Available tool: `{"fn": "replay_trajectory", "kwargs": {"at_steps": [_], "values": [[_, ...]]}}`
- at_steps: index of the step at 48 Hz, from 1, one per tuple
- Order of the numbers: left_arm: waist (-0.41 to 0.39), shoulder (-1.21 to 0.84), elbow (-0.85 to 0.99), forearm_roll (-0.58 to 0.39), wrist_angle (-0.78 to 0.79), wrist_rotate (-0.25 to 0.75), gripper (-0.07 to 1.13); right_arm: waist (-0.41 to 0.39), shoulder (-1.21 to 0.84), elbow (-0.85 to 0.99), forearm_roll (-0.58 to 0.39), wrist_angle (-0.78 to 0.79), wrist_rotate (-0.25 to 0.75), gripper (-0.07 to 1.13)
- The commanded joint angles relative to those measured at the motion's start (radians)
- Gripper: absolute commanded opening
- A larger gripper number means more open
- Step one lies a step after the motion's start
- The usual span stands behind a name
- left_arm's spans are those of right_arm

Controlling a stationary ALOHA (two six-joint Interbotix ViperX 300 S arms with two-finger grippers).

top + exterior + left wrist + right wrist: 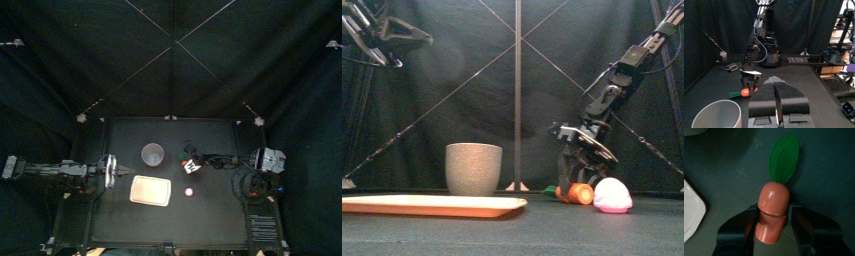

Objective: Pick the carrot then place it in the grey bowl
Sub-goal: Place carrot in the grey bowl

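Right gripper (773, 223) is down at the table, its 2 jaws clamped on the orange carrot (773, 208). The carrot sits to the right of the grey bowl (473, 168) and just beside a pink toy (613, 195). Left gripper (778, 85) rests off to the left with its jaws together.
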Motion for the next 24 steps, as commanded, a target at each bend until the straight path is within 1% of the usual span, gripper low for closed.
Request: {"fn": "replay_trajectory", "kwargs": {"at_steps": [1, 5, 8, 17, 24], "values": [[0.000, 0.002, -0.017, 0.000, -0.003, 0.000, -0.03, 0.009, 0.002, -0.012, 0.002, 0.008, 0.002, 0.52], [0.002, 0.002, -0.015, 0.000, -0.002, 0.000, -0.03, 0.011, 0.002, -0.014, 0.002, 0.008, 0.000, 0.39], [0.000, 0.000, -0.015, 0.000, -0.002, 0.000, -0.03, 0.008, -0.005, -0.014, 0.002, 0.012, 0.000, 0.34], [0.000, 0.000, -0.015, 0.000, 0.000, 0.000, -0.03, 0.000, -0.083, -0.055, -0.031, 0.037, 0.000, 0.34], [0.000, 0.000, -0.015, 0.000, 0.000, 0.000, -0.03, 0.009, -0.164, -0.144, -0.064, 0.084, 0.000, 0.34]]}}
